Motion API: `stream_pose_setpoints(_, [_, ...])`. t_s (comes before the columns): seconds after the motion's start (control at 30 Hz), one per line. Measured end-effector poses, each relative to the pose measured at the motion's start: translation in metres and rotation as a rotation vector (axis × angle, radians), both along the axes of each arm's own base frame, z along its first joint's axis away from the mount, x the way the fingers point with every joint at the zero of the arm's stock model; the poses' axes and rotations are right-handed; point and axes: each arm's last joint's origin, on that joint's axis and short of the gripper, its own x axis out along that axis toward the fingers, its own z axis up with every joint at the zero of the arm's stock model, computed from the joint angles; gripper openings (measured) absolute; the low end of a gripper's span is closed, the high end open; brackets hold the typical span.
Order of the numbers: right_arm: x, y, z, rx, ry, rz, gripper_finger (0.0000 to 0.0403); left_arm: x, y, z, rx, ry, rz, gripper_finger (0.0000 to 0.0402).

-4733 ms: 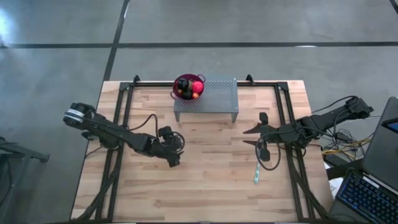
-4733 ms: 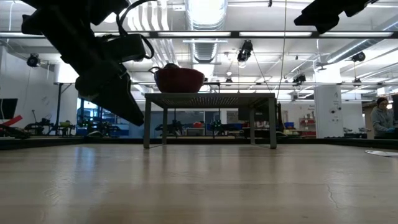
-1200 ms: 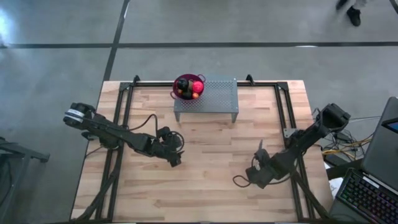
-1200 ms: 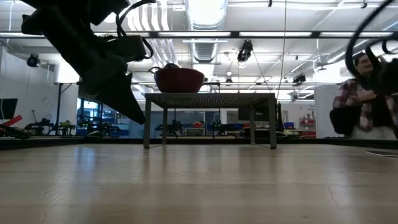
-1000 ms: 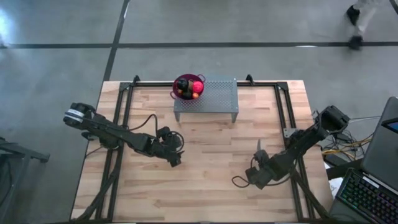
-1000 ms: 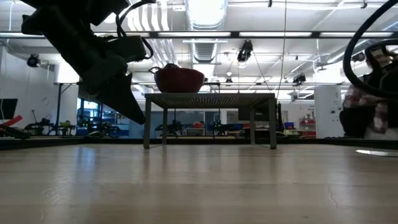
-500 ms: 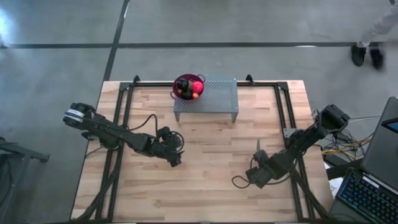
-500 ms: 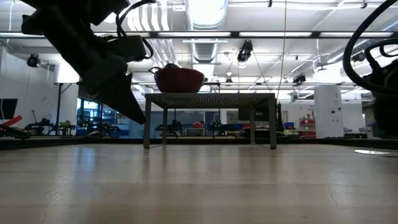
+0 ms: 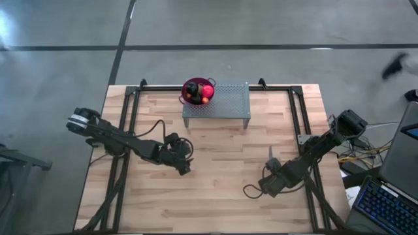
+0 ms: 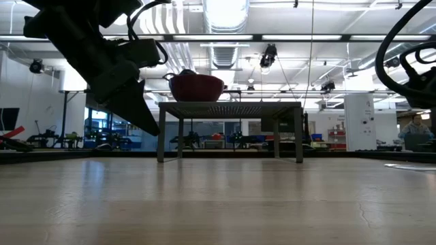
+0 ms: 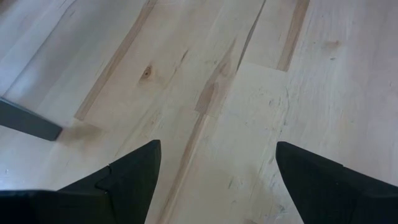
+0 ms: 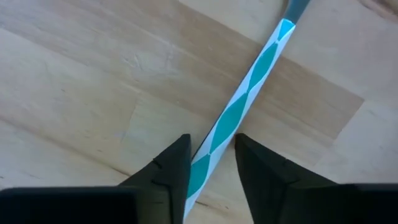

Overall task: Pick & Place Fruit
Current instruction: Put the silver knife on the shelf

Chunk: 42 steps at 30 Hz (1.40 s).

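- Right hand (image 12: 210, 163): low on desk (image 9: 222, 196), fingers close either side of teal stick (image 12: 249, 99); stick's long axis runs straight ahead of it.
- Left hand (image 11: 214, 180): released, wide apart, nothing between.
- Fruit (image 9: 199, 91): in purple bowl (image 9: 188, 83) on grey stand (image 9: 228, 101), well beyond both; left hand nearer, bowl ahead and to its right.

Bare wooden surface (image 9: 222, 147) fills the frame's centre between both arms, while a grey mesh stand (image 9: 225, 103) at upper centre, carrying a purple bowl (image 9: 198, 91) of fruit (image 9: 201, 93), blocks the far edge.
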Motion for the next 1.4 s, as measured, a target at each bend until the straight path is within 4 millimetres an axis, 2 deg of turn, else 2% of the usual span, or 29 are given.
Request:
stream_pose_setpoints(0.37, [0.0,0.001,0.001,0.025,0.017,0.003,0.0028,0.0,0.0,0.0,-0.005,-0.002,0.006,0.0321])
stream_pose_setpoints(0.77, [-0.002,0.0,0.002,0.03,0.022,0.005,0.0027,0.0,0.0,0.0,-0.005,-0.002,0.007,0.0321])
stream_pose_setpoints(1.0, [-0.006,-0.003,0.01,0.037,0.01,0.007,0.0027,0.0,0.0,0.0,-0.005,-0.002,0.007,0.0321])
stream_pose_setpoints(1.4, [-0.015,0.004,0.021,0.061,-0.031,0.033,0.0027,0.0,0.0,0.0,-0.005,-0.003,0.006,0.0321])
